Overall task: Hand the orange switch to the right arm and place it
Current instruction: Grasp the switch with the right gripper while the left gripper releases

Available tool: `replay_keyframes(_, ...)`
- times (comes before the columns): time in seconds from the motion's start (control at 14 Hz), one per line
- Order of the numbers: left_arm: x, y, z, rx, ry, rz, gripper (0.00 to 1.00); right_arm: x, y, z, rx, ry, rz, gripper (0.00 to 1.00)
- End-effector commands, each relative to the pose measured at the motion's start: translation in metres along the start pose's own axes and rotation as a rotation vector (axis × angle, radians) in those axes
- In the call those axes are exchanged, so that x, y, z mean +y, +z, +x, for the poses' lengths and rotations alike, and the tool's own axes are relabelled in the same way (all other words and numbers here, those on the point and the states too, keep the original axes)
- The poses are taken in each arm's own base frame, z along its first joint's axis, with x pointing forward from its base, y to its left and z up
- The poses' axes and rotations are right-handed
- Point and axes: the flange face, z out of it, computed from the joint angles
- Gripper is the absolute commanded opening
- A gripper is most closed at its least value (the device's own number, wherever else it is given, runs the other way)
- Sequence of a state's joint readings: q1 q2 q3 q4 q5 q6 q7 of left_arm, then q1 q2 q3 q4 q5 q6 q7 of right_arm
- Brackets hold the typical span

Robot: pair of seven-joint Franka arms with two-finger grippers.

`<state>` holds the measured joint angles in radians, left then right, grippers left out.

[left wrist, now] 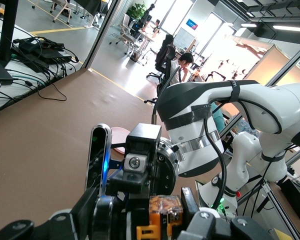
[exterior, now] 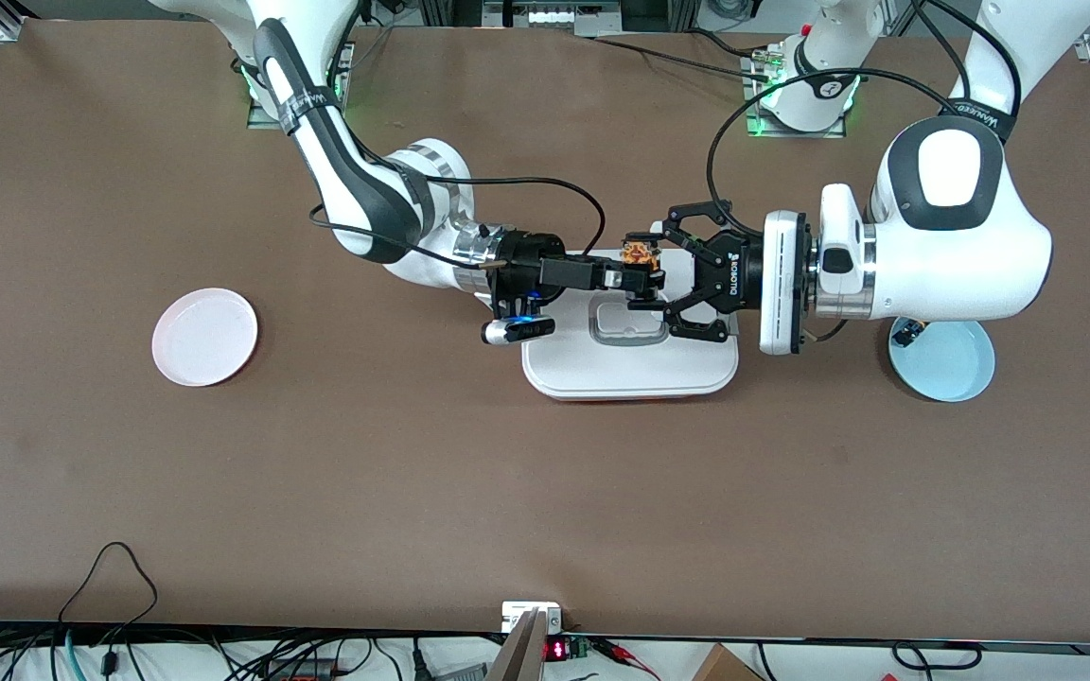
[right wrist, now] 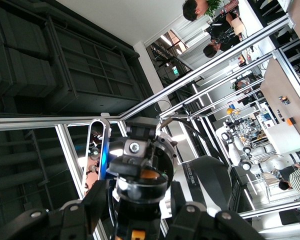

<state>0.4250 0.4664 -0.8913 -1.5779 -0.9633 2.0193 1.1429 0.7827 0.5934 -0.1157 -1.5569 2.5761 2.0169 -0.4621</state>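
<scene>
The orange switch (exterior: 641, 253) is up in the air over the white tray (exterior: 630, 376) in the middle of the table. My right gripper (exterior: 641, 276), slim and black, is closing on the switch's black body. My left gripper (exterior: 657, 267), the ROBOTIQ claw, faces it; its jaws are closed on either side of the switch, holding it. In the left wrist view the switch (left wrist: 166, 207) sits between my left fingers (left wrist: 210, 227), with the right arm's blue-lit camera bar (left wrist: 99, 155) close by. The right wrist view shows the switch's round cap (right wrist: 142, 180).
A pink plate (exterior: 204, 337) lies toward the right arm's end of the table. A light blue plate (exterior: 944, 367), with a small dark object (exterior: 906, 332) on it, lies toward the left arm's end, partly under the left arm. The tray has a clear rectangular recess (exterior: 627, 328).
</scene>
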Motion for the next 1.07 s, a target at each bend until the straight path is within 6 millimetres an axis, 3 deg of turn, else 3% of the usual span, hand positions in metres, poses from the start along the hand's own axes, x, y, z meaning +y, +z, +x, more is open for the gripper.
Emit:
replay_keyframes(0.0, 0.0077, 0.0004, 0.0002, 0.018, 0.005, 0.007, 0.0, -0.0005, 0.0086, -0.0016, 0.034, 0.027, 0.068, 0.6)
replay_keyframes(0.21, 0.0077, 0.0004, 0.0002, 0.018, 0.005, 0.007, 0.0, -0.0025, 0.0095, -0.0029, 0.031, 0.026, 0.072, 0.59)
replay_keyframes(0.43, 0.0077, 0.0004, 0.0002, 0.018, 0.003, 0.007, 0.0, -0.0005, 0.0088, -0.0018, 0.032, 0.015, 0.068, 0.49)
replay_keyframes(0.57, 0.0075, 0.0014, -0.0002, 0.017, 0.003, 0.005, 0.0, 0.0001, 0.0094, -0.0027, 0.03, 0.014, 0.068, 0.4)
replay_keyframes(0.78, 0.0075, 0.0015, -0.0002, 0.017, 0.003, 0.005, 0.0, -0.0001, 0.0086, -0.0018, 0.031, 0.013, 0.068, 0.05)
replay_keyframes(0.85, 0.0075, 0.0015, -0.0002, 0.017, 0.003, 0.005, 0.0, -0.0006, 0.009, -0.0021, 0.029, 0.012, 0.068, 0.0)
replay_keyframes(1.0, 0.0081, 0.0014, 0.0003, 0.017, 0.004, 0.006, 0.0, -0.0012, 0.0086, -0.0016, 0.03, 0.01, 0.068, 0.0)
